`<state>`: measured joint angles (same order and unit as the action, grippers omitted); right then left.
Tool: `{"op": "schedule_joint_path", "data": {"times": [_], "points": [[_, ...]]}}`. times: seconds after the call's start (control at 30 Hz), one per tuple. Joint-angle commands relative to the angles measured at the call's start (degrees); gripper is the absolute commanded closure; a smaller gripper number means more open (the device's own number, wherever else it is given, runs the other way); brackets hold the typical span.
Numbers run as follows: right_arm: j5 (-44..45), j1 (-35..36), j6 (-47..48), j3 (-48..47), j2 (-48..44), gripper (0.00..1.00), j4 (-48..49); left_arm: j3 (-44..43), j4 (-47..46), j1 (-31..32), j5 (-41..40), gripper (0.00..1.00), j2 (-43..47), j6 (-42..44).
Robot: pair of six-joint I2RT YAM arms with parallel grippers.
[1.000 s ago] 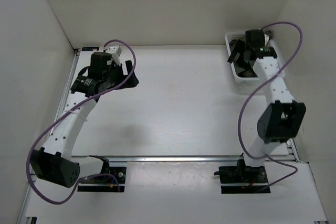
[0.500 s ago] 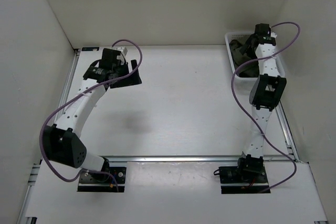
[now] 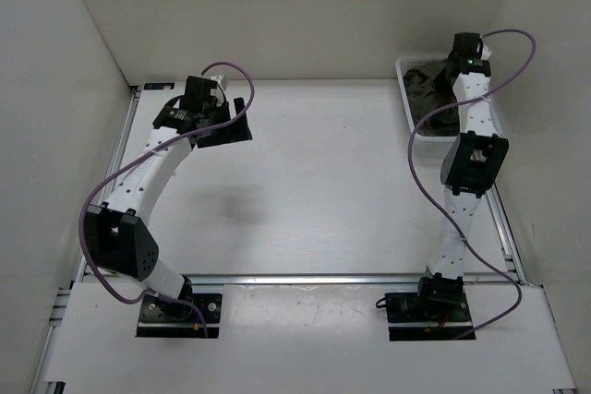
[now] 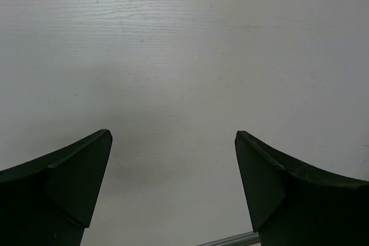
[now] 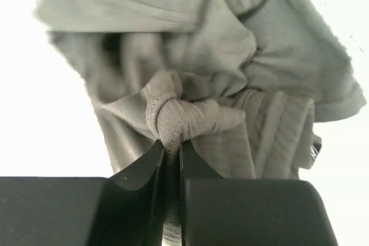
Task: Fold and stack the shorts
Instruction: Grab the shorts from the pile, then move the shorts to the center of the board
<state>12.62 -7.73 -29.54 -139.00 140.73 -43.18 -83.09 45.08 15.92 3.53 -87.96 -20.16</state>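
R end effector (image 5: 172, 148) pinching shorts (image 5: 230, 61) fold, L end effector (image 4: 173, 136) splayed

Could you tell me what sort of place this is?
Likely a robot lab cell: plain white panel walls around a white tabletop, with dark olive-green fabric shorts in a white plastic basket.

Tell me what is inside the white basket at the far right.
Crumpled olive shorts, a fold pinched in the right gripper. The fabric hides the floor of the basket and anything beneath.
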Motion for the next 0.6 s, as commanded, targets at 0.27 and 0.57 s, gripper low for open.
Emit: {"op": "schedule_joint_path", "data": {"times": [0.27,0.57], "points": [[-9.28,15.08,12.14,-1.71,-38.12,1.00,7.49,2.49,4.57,-9.75,2.70,0.00,5.43,-2.51],[-17.36,31.00,13.46,0.21,-49.93,1.00,9.08,0.57,8.35,-19.69,3.41,0.00,12.10,-5.06]]}}
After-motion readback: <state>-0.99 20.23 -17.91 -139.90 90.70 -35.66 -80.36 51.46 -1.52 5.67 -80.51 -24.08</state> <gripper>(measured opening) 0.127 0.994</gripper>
